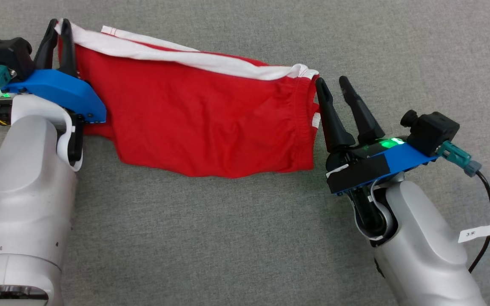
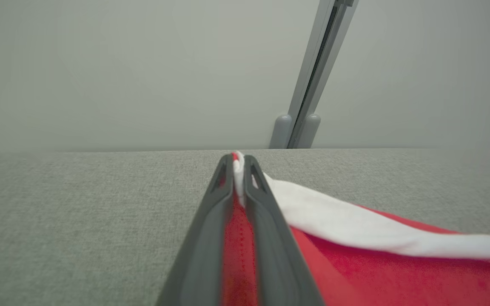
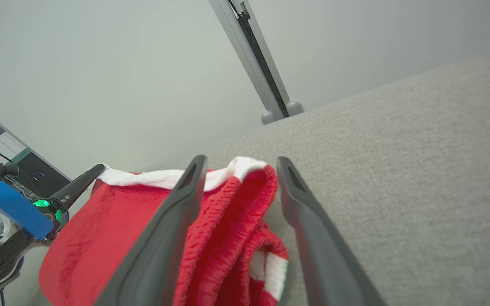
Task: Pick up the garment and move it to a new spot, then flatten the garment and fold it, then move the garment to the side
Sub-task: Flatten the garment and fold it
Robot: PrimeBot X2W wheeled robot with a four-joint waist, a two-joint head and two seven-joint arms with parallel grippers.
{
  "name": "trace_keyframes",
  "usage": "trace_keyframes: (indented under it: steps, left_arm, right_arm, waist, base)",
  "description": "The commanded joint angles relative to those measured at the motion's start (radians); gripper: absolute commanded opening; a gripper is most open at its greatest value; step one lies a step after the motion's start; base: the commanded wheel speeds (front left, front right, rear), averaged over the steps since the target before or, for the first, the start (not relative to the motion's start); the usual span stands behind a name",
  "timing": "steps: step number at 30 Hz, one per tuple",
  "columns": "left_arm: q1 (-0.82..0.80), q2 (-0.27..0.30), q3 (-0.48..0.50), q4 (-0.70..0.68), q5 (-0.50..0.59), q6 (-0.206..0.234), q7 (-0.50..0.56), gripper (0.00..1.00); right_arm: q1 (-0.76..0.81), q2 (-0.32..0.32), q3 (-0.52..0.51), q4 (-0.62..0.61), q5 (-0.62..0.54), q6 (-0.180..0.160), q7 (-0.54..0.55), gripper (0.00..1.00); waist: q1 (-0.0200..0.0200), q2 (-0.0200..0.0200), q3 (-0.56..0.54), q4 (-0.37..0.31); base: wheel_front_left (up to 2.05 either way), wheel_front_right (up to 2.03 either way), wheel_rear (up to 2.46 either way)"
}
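The garment [image 1: 202, 119] is red with a white band along its far edge and lies spread on the grey cloth surface [image 1: 245, 238]. My left gripper [image 1: 59, 24] is at the garment's far left corner, shut on it. In the left wrist view the white-and-red cloth [image 2: 355, 263] is pinched between the two dark fingers of the left gripper [image 2: 238, 159]. My right gripper [image 1: 333, 83] stands open at the garment's right end. In the right wrist view the bunched red hem [image 3: 228, 221] lies loose between the spread fingers of the right gripper [image 3: 241, 160], ungripped.
A pale grey upright post [image 2: 309, 85] rises from the far edge of the surface, also seen in the right wrist view [image 3: 262, 72]. Behind it is a plain wall. Bare grey surface lies in front of the garment and to its right.
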Motion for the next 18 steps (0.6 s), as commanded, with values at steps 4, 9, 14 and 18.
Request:
trace_keyframes:
  steps: [4, 9, 14, 18]
  left_arm:
    - [0.034, -0.012, -0.004, -0.016, -0.003, -0.008, -0.004, 1.0]
    - [0.108, -0.024, -0.002, -0.044, -0.016, -0.014, -0.005, 1.0]
    - [0.157, -0.052, -0.051, 0.023, -0.054, -0.022, 0.023, 1.0]
    - [0.192, -0.058, -0.128, 0.045, -0.112, -0.021, 0.095, 1.0]
  right_arm:
    - [0.045, -0.003, -0.059, -0.019, -0.132, 0.0, -0.005, 1.0]
    - [0.11, -0.003, -0.15, -0.045, -0.276, 0.0, -0.005, 1.0]
    - [0.179, -0.003, -0.218, -0.049, -0.327, 0.0, -0.005, 1.0]
    - [0.222, -0.003, -0.247, -0.037, -0.351, 0.0, -0.005, 1.0]
  waist:
    - [-0.0003, 0.0, -0.019, 0.014]
    - [-0.0003, 0.0, -0.047, 0.03]
    - [-0.0003, 0.0, -0.08, 0.042]
    - [-0.0003, 0.0, -0.105, 0.044]
  base:
    - [0.0, 0.0, 0.0]
    - [0.0, 0.0, 0.0]
    - [0.0, 0.0, 0.0]
    - [0.0, 0.0, 0.0]
